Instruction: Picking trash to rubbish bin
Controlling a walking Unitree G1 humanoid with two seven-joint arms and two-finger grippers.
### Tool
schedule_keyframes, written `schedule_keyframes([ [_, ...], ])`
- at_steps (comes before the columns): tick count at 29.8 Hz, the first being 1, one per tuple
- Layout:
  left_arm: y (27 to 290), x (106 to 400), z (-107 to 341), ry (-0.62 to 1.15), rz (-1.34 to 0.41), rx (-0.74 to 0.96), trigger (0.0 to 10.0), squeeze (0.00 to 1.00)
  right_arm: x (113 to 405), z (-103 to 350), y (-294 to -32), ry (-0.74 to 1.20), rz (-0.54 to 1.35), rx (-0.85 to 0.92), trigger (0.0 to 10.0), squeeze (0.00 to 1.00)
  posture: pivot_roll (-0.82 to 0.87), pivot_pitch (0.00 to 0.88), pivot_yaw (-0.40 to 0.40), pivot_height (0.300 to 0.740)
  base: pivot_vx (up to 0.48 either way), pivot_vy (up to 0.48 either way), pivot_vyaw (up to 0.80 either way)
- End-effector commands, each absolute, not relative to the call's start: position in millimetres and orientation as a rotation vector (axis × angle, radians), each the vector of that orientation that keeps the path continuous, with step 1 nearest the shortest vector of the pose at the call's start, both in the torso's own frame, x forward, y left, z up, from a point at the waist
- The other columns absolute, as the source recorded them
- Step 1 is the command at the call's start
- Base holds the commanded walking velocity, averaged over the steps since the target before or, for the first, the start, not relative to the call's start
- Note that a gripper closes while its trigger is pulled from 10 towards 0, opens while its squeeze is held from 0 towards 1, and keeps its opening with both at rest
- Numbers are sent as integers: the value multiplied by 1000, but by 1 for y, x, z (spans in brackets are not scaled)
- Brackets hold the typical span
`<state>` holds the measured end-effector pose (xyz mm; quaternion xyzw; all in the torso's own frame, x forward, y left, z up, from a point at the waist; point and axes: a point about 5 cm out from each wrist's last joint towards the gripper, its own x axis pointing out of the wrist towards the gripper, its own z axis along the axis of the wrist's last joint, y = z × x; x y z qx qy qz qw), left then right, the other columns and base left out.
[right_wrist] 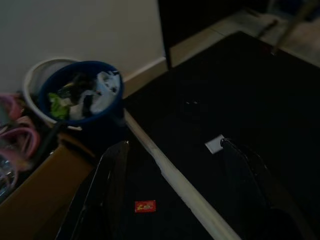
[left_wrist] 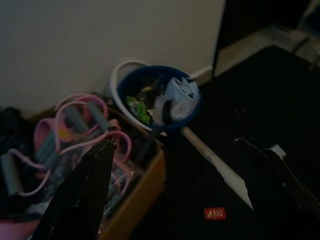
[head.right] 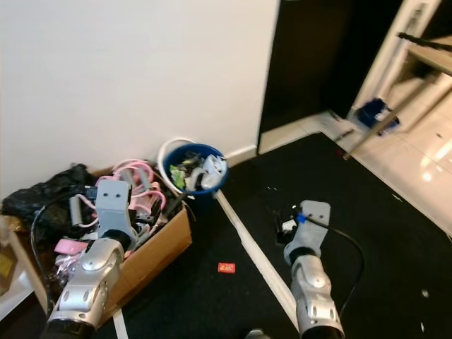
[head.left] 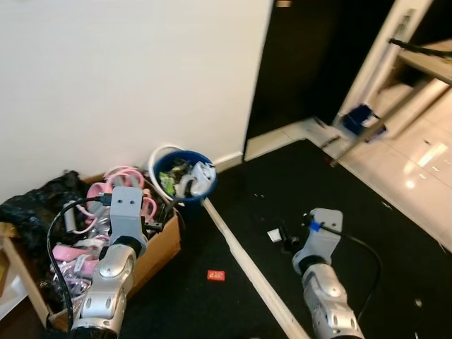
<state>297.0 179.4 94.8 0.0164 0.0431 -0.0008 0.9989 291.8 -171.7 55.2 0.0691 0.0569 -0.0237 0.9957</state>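
Here the small white scrap (right_wrist: 215,144) lies on the black carpet (head.left: 395,275) just ahead of the right gripper (right_wrist: 172,187), whose fingers stand spread and empty. The left gripper (left_wrist: 185,195), also spread, hangs farther off, over the cardboard box (head.left: 159,256); the blue bin (head.left: 185,176) sits against the wall.

Blue rubbish bin (head.left: 185,176) stuffed with white and green bits, sitting on black carpet (head.left: 339,205). Red wrapper (head.left: 216,275), white scrap (head.left: 275,236), pink cords (head.left: 127,185) in a brown box (head.left: 159,253).
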Motion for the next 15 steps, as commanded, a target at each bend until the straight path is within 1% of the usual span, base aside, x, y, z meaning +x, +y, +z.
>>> schedule_keyframes([
  [1, 178, 294, 89, 109, -2, 37, 10000, 0, 289, 51, -177, 132, -65, 139, 10000, 0, 46, 145, 44, 740, 0, 0, -800],
  [15, 177, 294, 88, 117, 1, 30, 10000, 0, 288, 50, -177, 143, -69, 142, 10000, 0, 47, 148, 45, 740, 0, 0, -800],
])
